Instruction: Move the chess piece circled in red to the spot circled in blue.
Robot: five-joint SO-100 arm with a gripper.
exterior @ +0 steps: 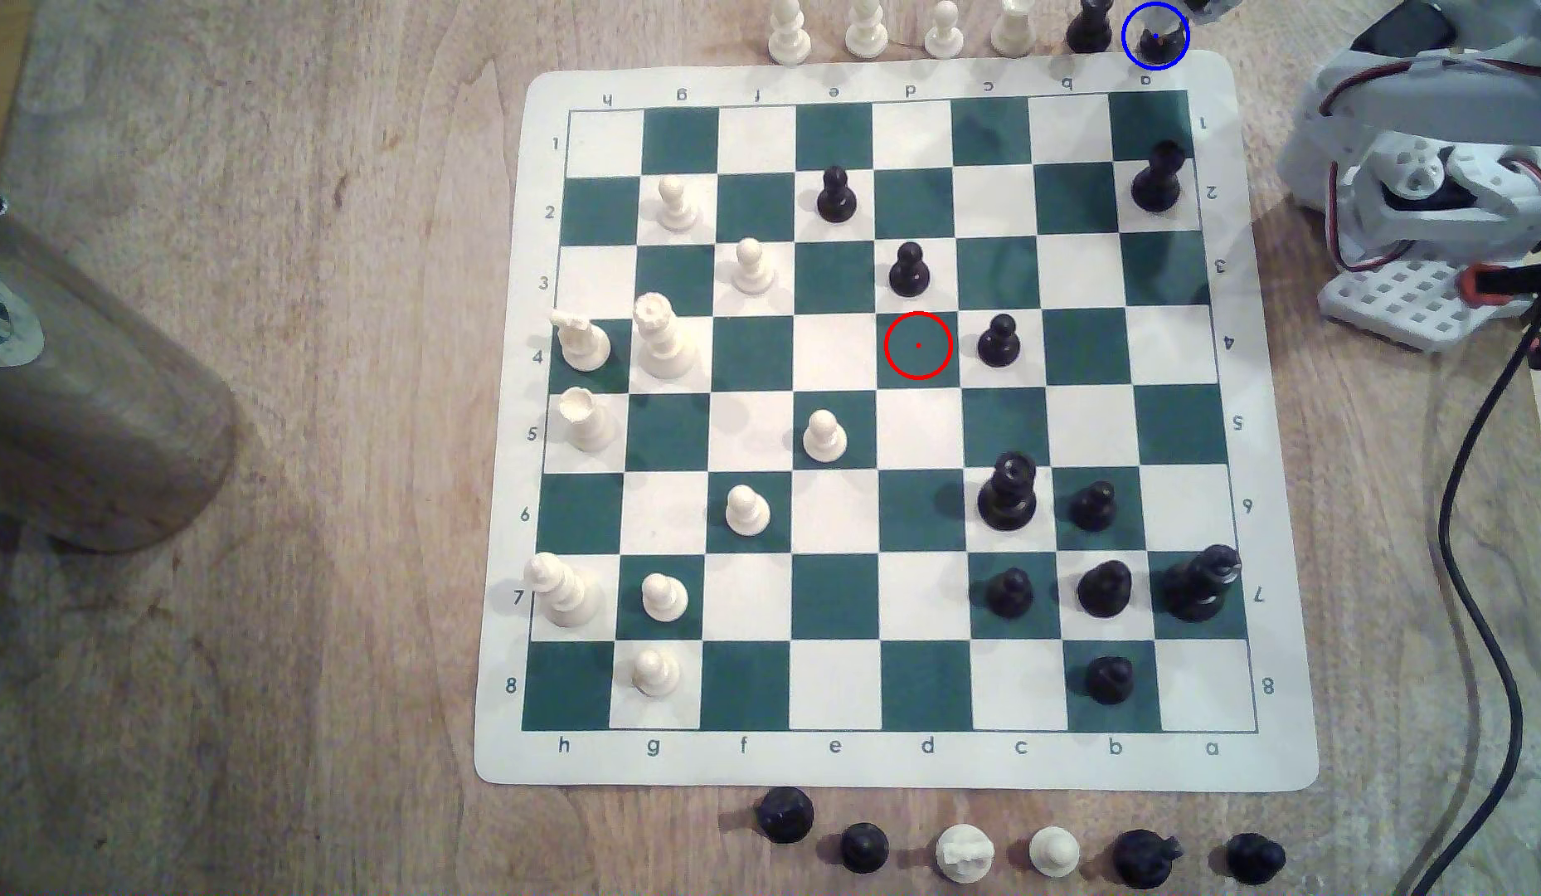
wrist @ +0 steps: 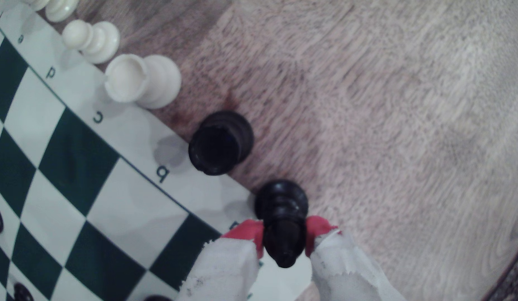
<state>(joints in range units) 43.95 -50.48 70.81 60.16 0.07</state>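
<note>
Bishop (wrist: 284, 223) sits inside the blue ring (exterior: 1156, 35) on our bench (wrist: 397, 115), just off the board's (wrist: 78, 162) a-file corner. We see the hand (wrist: 284, 237) with red-tipped fingers (wrist: 246, 231) pinching it on both sides, black rook (wrist: 220, 143) right beside it.

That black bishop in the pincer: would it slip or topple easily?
The black bishop looks glossy, so it might slip, though the pincer has red pads on both sides. Its flared base probably steadies it on the table. Hard plastic, probably light and stiff.
</note>
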